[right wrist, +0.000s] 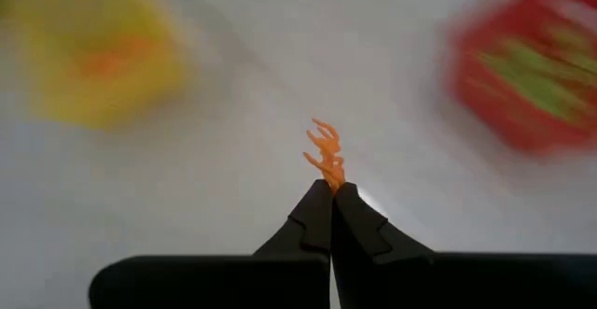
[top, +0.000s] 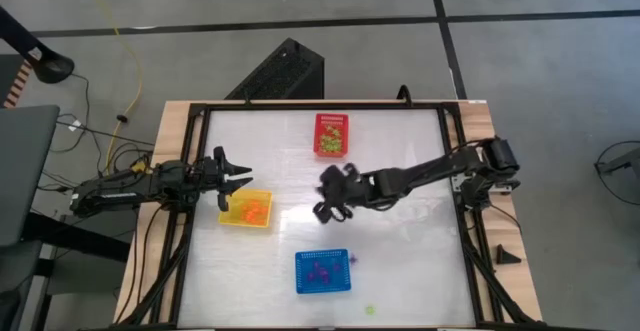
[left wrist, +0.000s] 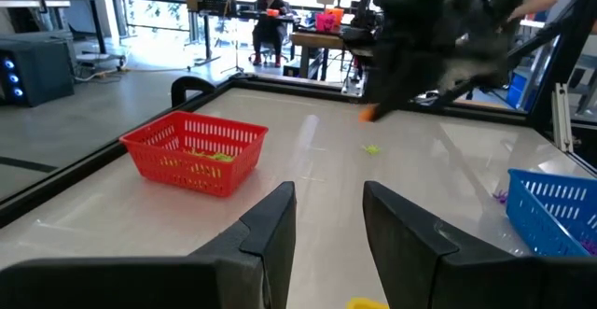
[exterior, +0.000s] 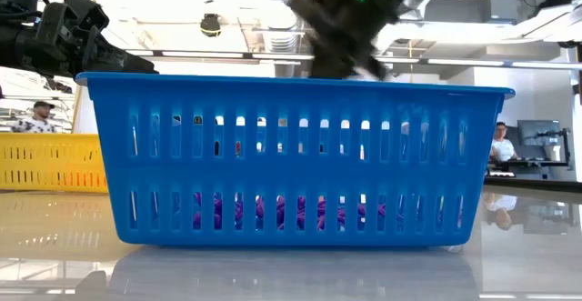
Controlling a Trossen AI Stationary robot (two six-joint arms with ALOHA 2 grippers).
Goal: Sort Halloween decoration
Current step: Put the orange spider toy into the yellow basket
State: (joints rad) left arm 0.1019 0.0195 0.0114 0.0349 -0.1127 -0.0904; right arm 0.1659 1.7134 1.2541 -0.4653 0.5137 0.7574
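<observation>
Pinching an orange trinket at its tips, right claw hangs mid-surface; yellow basket w/ the orange pieces lies just to its left. Left claw, spread & empty, waits over that basket's far-left corner.

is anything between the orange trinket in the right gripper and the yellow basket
Nothing visible. The right gripper holds the tiny orange plastic trinket over bare table; the yellow perforated basket lies just beyond, with the left gripper hovering beside it.
</observation>
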